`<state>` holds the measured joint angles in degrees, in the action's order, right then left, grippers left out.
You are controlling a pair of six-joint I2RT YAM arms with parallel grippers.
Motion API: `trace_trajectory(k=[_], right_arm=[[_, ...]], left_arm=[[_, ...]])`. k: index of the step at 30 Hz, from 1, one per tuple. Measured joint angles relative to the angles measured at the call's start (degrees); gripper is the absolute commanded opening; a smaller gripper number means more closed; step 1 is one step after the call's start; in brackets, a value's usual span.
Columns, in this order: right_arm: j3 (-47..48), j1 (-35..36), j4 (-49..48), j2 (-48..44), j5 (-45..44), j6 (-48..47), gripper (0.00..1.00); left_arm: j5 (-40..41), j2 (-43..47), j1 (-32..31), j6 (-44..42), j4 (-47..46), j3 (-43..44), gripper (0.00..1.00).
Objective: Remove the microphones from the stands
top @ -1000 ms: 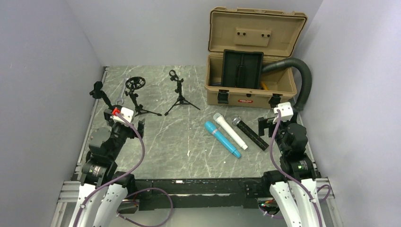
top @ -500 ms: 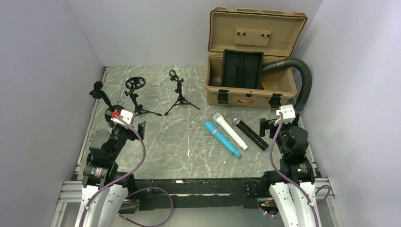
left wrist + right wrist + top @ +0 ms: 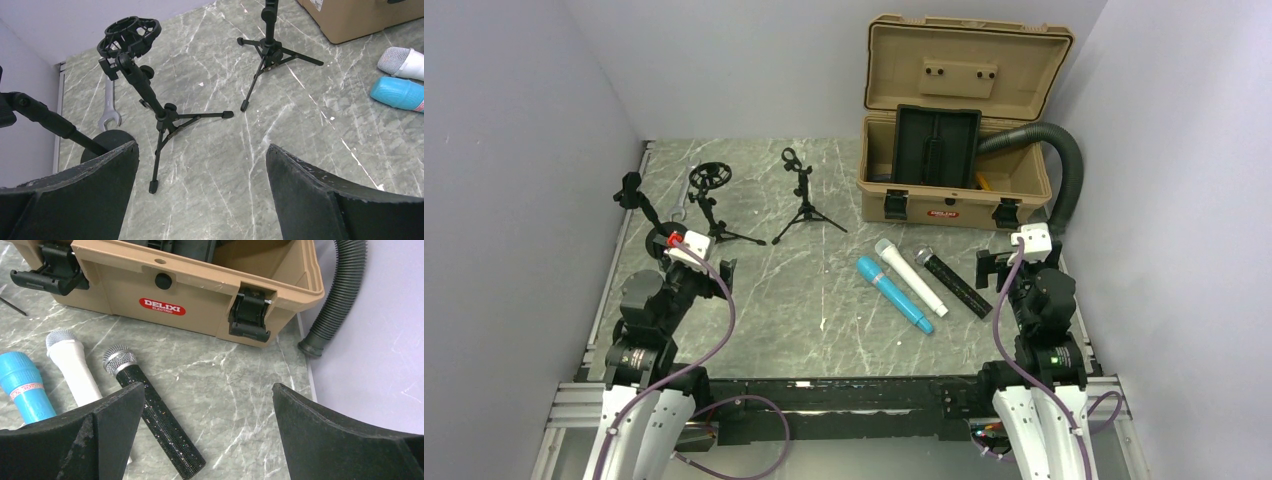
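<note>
Three mics lie flat on the table [image 3: 774, 300], none seen on a stand: blue mic [image 3: 894, 292], white mic [image 3: 910, 277] and black mic [image 3: 954, 283], side by side btwn the clip stand [image 3: 270, 45] and the right arm, just in front of the tan case [image 3: 944, 190]. Shock-mount stand [image 3: 150, 95] and clip stand both look empty; far-left stand [image 3: 45, 118] has its top cut off or too small, can't tell. So removal looks done, prob nothing left. Left gripper [image 3: 202, 146] and right gripper [image 3: 208, 386]: jaws wide apart, holding nothing. Mics' long axes run diagonal, approx parallel, heads toward far side and left, tails toward near right.
</note>
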<state>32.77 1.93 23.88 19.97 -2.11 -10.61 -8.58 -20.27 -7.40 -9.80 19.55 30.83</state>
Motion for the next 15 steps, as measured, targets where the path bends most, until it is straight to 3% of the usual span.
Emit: trace_trajectory(k=[15], right_arm=[[-0.7,-0.7,-0.4,0.3,-0.2,-1.0,1.0]], left_arm=[[-0.4,-0.6,0.5,0.0,0.0,0.0,0.99]])
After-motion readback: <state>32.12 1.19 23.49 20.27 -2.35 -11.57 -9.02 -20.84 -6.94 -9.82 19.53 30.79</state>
